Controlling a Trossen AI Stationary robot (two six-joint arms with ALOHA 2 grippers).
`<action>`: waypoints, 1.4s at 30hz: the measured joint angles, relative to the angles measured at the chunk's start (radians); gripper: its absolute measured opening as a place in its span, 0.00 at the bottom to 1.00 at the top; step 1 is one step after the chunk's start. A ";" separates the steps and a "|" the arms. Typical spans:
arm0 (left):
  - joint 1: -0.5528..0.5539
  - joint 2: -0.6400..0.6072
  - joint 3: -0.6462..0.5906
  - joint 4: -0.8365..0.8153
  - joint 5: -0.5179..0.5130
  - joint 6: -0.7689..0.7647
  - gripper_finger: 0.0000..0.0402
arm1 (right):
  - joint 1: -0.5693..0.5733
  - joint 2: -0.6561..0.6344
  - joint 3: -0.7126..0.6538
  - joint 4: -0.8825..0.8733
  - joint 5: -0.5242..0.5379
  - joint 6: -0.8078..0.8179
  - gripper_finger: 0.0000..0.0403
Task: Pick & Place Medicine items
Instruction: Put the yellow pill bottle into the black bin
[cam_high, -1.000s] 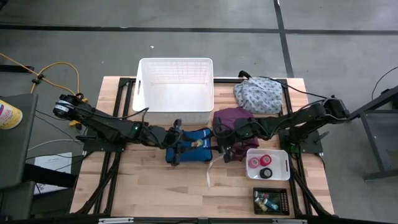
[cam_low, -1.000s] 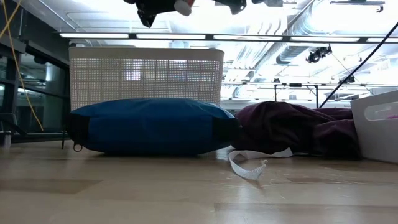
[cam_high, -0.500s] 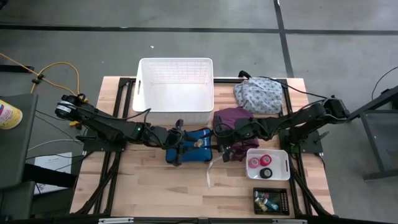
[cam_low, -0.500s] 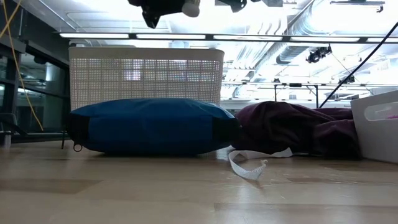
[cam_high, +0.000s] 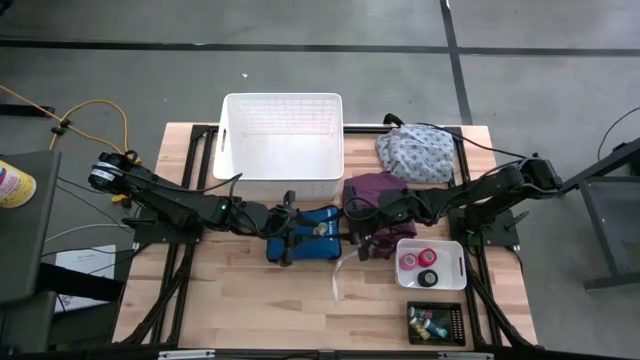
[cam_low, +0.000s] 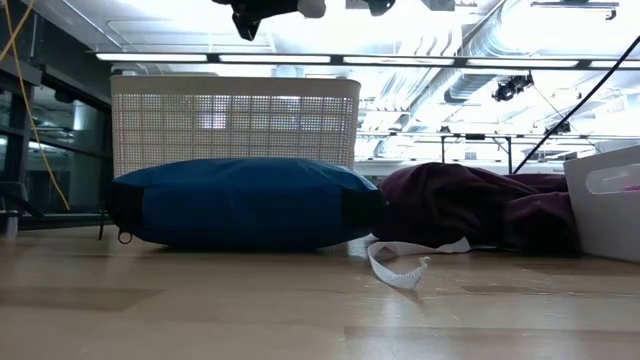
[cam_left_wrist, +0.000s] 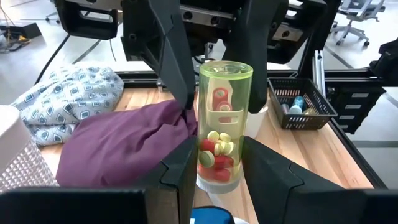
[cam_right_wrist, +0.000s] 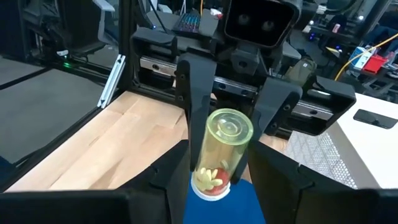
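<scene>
A greenish vial with red and pale pills and a white cap at its lower end stands upright in the air above the blue zip pouch. My left gripper is shut on it. My right gripper faces it from the other side and is open. Its fingers stand on either side of the vial, apart from it. Pink, red and black rolls lie in a small white tray. In the low view only the vial's white cap shows, at the top edge. My left gripper pinches the vial's lower part, just above the white cap, between its two fingers. The fingers come level from the table's left side. The vial stands upright, cap down, lifted clear above the pouch.
A white mesh basket stands at the far side. A purple cloth bundle and a floral bundle lie at the far right. A black basket of small items sits at the near right. A white strap lies beside the pouch.
My left gripper has gone a little toward the table's right edge, toward my right gripper, carrying the vial upright with it.
</scene>
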 joint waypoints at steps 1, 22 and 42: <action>0.000 0.000 0.000 0.001 0.000 0.000 0.28 | 0.000 0.000 0.000 0.002 -0.005 0.000 0.37; 0.000 0.001 -0.001 0.020 0.000 0.004 0.28 | 0.001 0.087 0.002 0.148 -0.016 -0.008 0.37; -0.025 0.000 0.001 0.002 -0.002 0.026 0.28 | 0.001 0.078 0.000 0.155 -0.019 0.003 0.37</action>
